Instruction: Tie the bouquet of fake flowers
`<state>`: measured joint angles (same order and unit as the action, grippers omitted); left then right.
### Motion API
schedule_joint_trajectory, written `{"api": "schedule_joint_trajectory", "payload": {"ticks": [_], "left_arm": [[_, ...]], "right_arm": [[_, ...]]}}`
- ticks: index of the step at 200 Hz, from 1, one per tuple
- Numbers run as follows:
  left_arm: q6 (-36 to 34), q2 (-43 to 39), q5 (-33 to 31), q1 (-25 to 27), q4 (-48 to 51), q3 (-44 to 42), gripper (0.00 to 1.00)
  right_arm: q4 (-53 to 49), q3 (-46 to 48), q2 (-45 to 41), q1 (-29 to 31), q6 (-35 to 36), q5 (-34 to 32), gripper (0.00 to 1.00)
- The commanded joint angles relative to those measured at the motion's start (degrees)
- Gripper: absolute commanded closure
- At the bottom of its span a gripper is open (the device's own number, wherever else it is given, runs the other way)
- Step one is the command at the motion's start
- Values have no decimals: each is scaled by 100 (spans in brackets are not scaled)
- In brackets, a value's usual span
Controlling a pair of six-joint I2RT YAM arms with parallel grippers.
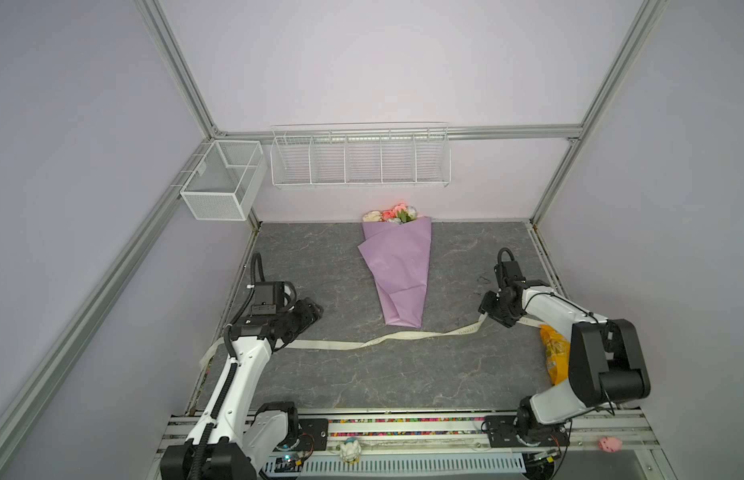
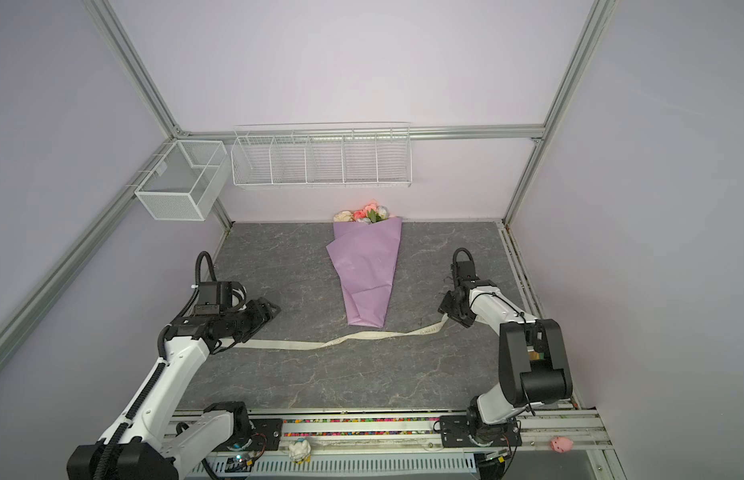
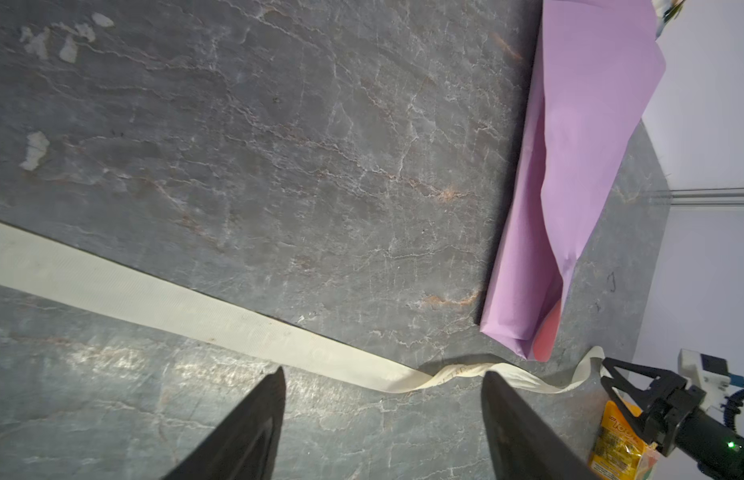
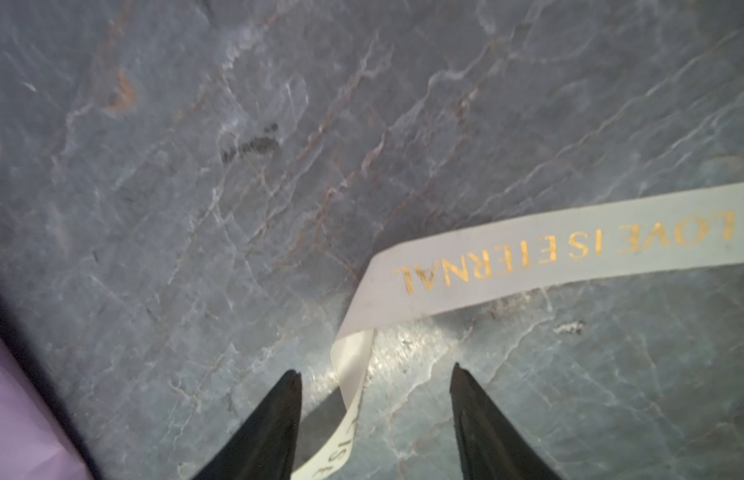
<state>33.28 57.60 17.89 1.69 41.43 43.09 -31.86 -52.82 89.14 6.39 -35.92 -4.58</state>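
The bouquet of fake flowers [image 1: 397, 266] lies wrapped in lilac paper mid-counter [image 1: 403, 382], with its blooms toward the back wall. A cream ribbon [image 1: 333, 344] runs across the counter just in front of the wrap's narrow end. My left claw [image 3: 383, 372] hovers spread and empty, with the ribbon just ahead of its tips. My right claw [image 4: 376, 370] stands apart, a folded stretch of ribbon between its fingers, not pinched. I judge the step goes best if each claw closes squarely on flat ribbon. Then I can work the ribbon around the narrow end without dragging the paper.
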Motion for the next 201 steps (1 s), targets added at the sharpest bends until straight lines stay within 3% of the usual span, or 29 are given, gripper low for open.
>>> {"api": "schedule_joint_trajectory", "payload": {"ticks": [1, 29, 37, 96, 117, 129, 149, 185, 201], "left_arm": [[-270, -4, -313, 25, 348, 260, 25], [-344, 69, -280, 28, 417, 363, 25], [-348, 77, -281, 26, 457, 385, 25], [-269, 93, -227, 27, 392, 296, 25], [-247, 113, -224, 30, 386, 302, 25], [-225, 143, -208, 31, 351, 296, 25], [-245, 202, -176, 27, 413, 389, 25], [-202, 274, 65, 30, 119, 276, 25], [-134, 400, 393, 26, -166, 211, 26]], "right_arm": [[6, -175, 125, 16, -187, -279, 39], [-14, -406, 526, 12, -112, 46, 41], [11, -422, 587, 15, -84, 99, 46], [-50, -483, 854, 11, -19, -464, 57], [-3, -504, 952, -102, 119, -608, 64], [55, -550, 1087, -279, 342, -388, 74], [37, -639, 1160, -573, 668, -242, 82], [23, -725, 1070, -1071, 1012, 1, 81], [6, -831, 972, -1142, 1298, 408, 75]]}}
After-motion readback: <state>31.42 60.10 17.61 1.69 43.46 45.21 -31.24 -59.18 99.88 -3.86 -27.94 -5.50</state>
